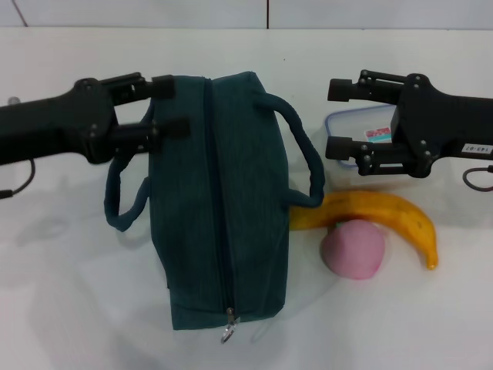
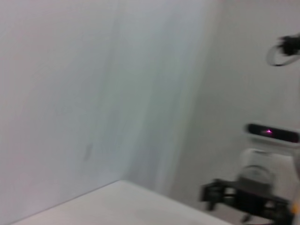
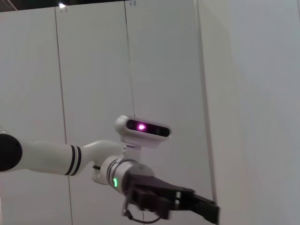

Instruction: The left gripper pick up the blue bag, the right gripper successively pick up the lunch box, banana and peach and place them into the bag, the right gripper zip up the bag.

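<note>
Table [image 1: 69,308]: white, fills the head view; only a corner of it shows in the left wrist view.
Blue bag [image 1: 219,200]: centre frame, lying flat, zip closed, pull at the lower end.
Left gripper [image 1: 171,108]: upper left, fingers spread wide at the bag's top left corner.
Right gripper [image 1: 336,119]: upper right, fingers wide apart, over the lunch box.
Lunch box [image 1: 362,154]: right of the bag, partly hidden.
Banana [image 1: 385,212]: below the box, touching the peach.
Peach [image 1: 353,248]: lower right of centre.
Right wrist view: wall panels and the other arm [image 3: 51,159], none of the task items.
</note>
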Controlling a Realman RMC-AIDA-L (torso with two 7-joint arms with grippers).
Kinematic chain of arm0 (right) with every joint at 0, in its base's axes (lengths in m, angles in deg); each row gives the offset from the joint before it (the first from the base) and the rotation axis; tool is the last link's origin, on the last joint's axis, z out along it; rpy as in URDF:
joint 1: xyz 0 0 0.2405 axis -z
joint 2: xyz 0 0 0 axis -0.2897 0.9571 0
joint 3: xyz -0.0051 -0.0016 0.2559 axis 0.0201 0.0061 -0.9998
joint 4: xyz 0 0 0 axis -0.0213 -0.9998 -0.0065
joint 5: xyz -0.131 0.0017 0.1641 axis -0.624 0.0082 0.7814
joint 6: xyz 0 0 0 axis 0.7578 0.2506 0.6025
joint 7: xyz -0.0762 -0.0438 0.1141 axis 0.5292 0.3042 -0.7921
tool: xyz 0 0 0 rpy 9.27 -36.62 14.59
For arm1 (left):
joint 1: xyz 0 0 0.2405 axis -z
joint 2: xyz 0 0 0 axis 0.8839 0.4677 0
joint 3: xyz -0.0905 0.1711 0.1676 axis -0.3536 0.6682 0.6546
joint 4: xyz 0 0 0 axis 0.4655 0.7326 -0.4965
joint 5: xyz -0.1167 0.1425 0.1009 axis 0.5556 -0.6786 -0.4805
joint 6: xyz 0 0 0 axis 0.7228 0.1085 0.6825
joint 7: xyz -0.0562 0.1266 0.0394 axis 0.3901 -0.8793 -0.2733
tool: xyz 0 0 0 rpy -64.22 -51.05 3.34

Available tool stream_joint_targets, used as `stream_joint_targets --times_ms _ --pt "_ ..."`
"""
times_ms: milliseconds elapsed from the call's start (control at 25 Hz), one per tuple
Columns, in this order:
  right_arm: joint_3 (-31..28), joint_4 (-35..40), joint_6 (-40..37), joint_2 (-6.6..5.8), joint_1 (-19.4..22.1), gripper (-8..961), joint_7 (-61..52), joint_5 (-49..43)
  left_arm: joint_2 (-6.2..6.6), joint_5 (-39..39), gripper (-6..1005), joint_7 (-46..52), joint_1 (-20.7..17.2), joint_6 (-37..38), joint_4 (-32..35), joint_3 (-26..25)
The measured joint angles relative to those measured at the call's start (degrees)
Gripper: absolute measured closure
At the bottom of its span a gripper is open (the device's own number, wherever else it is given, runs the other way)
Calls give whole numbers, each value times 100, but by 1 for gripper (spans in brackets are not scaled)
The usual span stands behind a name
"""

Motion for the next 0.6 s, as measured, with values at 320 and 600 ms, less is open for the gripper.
stream_joint_targets --times_ms 320,600 --pt "1 6 -5 48 3 193 0 1 -13 -541 272 607 -15 -570 9 -322" --pt "0 15 -5 85 3 196 0 1 -133 -962 280 819 -1 -576 1 -336"
